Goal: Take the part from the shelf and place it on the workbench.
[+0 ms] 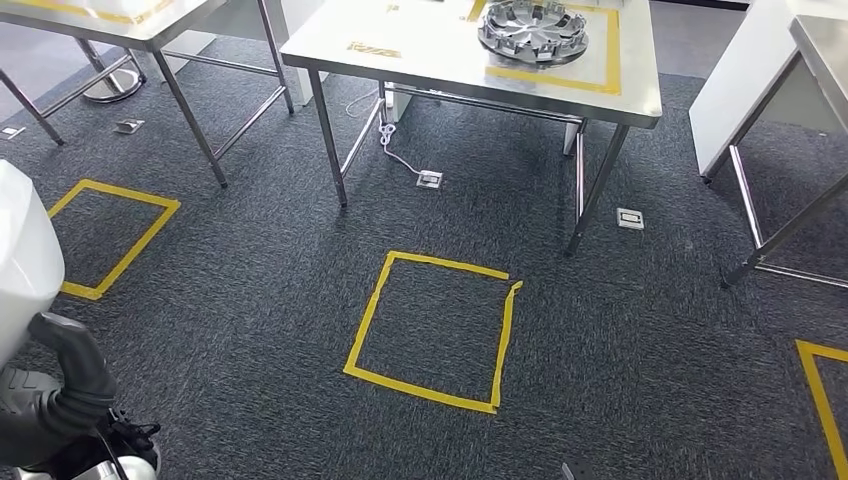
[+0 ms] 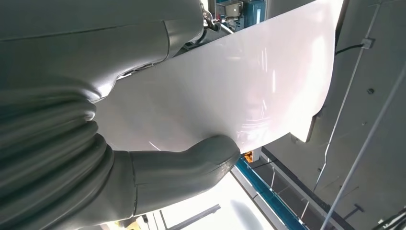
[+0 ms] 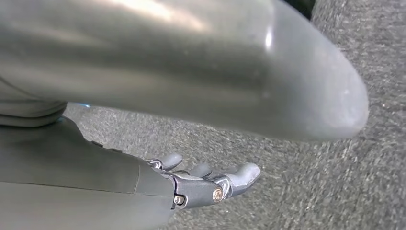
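Note:
A large white smooth panel, the part (image 2: 230, 86), lies against my left hand (image 2: 182, 167), whose thick grey thumb presses on its face; the fingers behind it are hidden. In the head view the same white part (image 1: 25, 255) sits at the far left, above my left wrist's dark ribbed cover (image 1: 75, 385). My right hand (image 3: 206, 182) hangs over the carpet with its fingers stretched out and nothing in them. The steel workbench (image 1: 430, 55) stands ahead across the floor, with a yellow tape rectangle on its top.
A round silver wheel cover (image 1: 532, 30) lies inside the tape on the workbench. Other steel tables stand at the far left (image 1: 120, 25) and right (image 1: 800, 60). A yellow tape square (image 1: 430, 330) marks the carpet ahead; floor sockets and a cable (image 1: 428, 178) lie under the workbench.

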Robot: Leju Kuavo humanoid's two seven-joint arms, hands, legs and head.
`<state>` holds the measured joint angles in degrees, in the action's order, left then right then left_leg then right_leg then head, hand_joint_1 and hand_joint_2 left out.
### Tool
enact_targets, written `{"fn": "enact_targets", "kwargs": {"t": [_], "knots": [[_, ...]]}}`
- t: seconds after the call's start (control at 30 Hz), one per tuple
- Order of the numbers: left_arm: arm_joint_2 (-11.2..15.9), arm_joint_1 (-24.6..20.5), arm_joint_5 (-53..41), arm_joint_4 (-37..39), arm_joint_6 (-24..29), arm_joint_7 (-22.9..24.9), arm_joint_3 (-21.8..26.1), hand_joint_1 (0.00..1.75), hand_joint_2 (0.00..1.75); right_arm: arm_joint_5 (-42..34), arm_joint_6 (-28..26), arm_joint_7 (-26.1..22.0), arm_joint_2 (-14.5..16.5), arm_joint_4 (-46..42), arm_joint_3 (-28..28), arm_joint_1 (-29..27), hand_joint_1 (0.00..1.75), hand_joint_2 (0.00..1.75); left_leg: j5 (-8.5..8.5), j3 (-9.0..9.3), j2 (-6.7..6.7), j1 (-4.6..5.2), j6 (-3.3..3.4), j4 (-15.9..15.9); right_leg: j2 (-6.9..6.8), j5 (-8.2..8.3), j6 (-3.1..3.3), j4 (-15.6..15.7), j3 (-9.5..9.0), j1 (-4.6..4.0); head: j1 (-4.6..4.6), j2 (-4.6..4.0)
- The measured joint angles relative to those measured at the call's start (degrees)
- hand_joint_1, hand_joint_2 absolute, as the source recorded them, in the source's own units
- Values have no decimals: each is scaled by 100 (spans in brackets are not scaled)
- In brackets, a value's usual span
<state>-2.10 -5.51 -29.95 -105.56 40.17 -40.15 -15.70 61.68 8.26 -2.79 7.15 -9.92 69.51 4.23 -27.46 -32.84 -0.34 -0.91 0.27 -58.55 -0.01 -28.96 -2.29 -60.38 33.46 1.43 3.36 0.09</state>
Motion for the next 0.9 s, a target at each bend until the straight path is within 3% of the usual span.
{"fn": "enact_targets", "kwargs": {"t": [0.03, 0.1, 0.2, 0.3, 0.33, 0.37, 0.4, 0.47, 0.5, 0.57, 0.67, 0.7, 0.77, 0.83, 0.87, 0.9], "knots": [[-4, 1, -9, -3, 0, 0, 1, 175, 175, 5, 3, -3, 1, 0, 0, -1, 0, 0, -16, -2, 0, -1, -49, -3, 1, 24, 28, 166, -63, -17, -1, 0], [-3, 13, -24, -14, -1, 0, 7, 175, 175, 19, 5, -6, 2, 0, 0, -13, 0, 0, -6, 7, -1, -2, -151, -46, 2, -12, 131, 202, -89, -40, -3, 0], [-2, 28, -24, -45, -2, 1, 35, 175, 175, 23, 5, -7, 2, 0, 0, -18, 0, 0, -109, -87, 12, -17, -228, -352, 4, -8, 276, 229, -241, -34, -18, 0], [1, 45, -25, -52, -2, 1, 46, 175, 175, 21, 5, -6, 2, 0, 1, -14, 0, 0, -502, -691, 13, -12, -246, -1349, -2, -100, 356, 236, -352, -60, -34, 0], [2, 56, -25, -52, -2, 2, 47, 175, 175, 21, 5, -5, 2, 0, 1, -17, 0, 0, -550, -890, 14, -10, -240, -1608, -1, -141, 364, 236, -393, -74, -33, 0], [4, 64, -26, -51, -2, 2, 48, 175, 175, 20, 5, -5, 2, 0, 2, -19, 0, 0, -493, -998, 14, -6, -226, -1679, 2, -183, 365, 236, -444, -86, -32, 0], [4, 67, -26, -51, -2, 3, 50, 175, 175, 20, 5, -5, 3, 0, 2, -22, 0, 0, -336, -996, 14, 3, -207, -1533, 5, -230, 362, 236, -507, -94, -33, 0], [4, 67, -27, -55, -2, 2, 52, 175, 175, 19, 5, -7, 8, 0, 2, -21, 0, 0, 143, -768, 19, 42, -143, -795, 12, -343, 338, 236, -650, -101, -34, 0], [4, 68, -27, -55, -2, 2, 56, 175, 175, 17, 5, -8, 11, 0, 2, -19, 0, 0, 248, -657, 25, 69, -110, -472, 18, -401, 312, 236, -705, -105, -38, 0], [5, 72, -27, -57, -2, 3, 64, 175, 175, 9, 5, -10, 15, 0, 2, -12, 0, 0, 294, -535, 32, 111, -35, -173, 17, -491, 236, 242, -776, -112, -44, 0], [7, 71, -29, -70, -2, 3, 72, 175, 175, 4, 7, -28, 16, 0, 4, 0, 0, 0, 250, -361, 12, 96, 70, -105, 11, -453, 138, 107, -830, -118, -41, 0], [6, 68, -31, -74, -2, 1, 73, 175, 175, 4, 11, -34, 18, 0, 4, 9, 0, 0, 221, -275, 8, 87, 99, -71, 12, -417, 116, -83, -737, -113, -37, 0], [6, 71, -34, -80, -2, 0, 73, 175, 175, 4, 19, -37, 21, 0, 3, 22, 0, 0, 147, -123, 9, 78, 140, 1, 13, -482, 85, -724, -305, -99, -28, 0], [7, 85, -34, -80, -2, 0, 73, 175, 175, 1, 21, -36, 22, 0, 3, 8, 0, 0, 39, 12, -4, 78, 154, 38, 13, -808, 57, -1276, 232, -96, -20, 0], [9, 95, -33, -79, -2, 0, 73, 175, 175, -2, 20, -34, 22, 0, 3, -7, 0, 0, -28, 93, -17, 78, 149, 45, 13, -953, 45, -1358, 420, -92, -14, 0], [10, 105, -32, -78, -2, 0, 73, 175, 175, -5, 20, -33, 22, 0, 4, -20, 0, 0, -103, 188, -28, 77, 139, 47, 12, -988, 39, -1281, 534, -87, -10, 0]]}}
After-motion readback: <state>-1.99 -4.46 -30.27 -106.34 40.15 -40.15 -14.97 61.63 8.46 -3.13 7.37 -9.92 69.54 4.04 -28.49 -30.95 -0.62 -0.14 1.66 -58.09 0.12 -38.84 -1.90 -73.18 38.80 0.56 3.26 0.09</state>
